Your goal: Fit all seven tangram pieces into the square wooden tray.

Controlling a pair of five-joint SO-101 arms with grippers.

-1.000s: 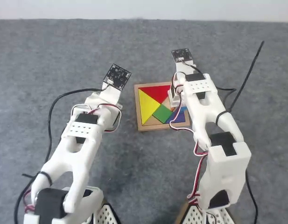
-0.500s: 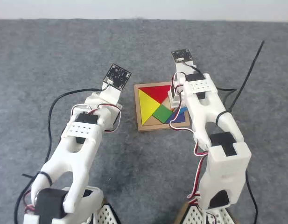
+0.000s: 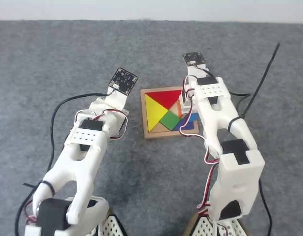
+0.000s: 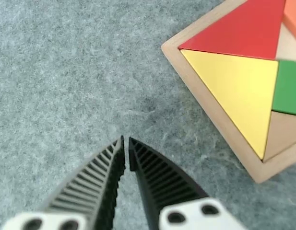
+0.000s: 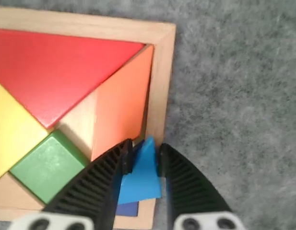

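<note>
At the right-hand rim of the square wooden tray, my right claw pinches a small light-blue triangular piece between jaws closed just to its width. The triangle's point is aimed along the rim toward the tray's far corner. The piece straddles that rim, next to the orange wooden piece, and I cannot tell whether it rests on the wood or hangs just above it. Inside the tray lie the large red triangle, the large yellow triangle and the small green square. A darker blue-violet piece sits in the near corner beneath my grip. Bare wood shows between the orange piece, the red triangle and the green square, so by my reckoning the open pocket lies inward from the claw, toward the tray's middle. The blue triangle would have to clear the rim and probably turn before it seats. My left claw hovers over the grey carpet off the tray's opposite side, with its jaws all but touching and nothing between them. The right arm is plainly the nearer one for this placement.
</note>
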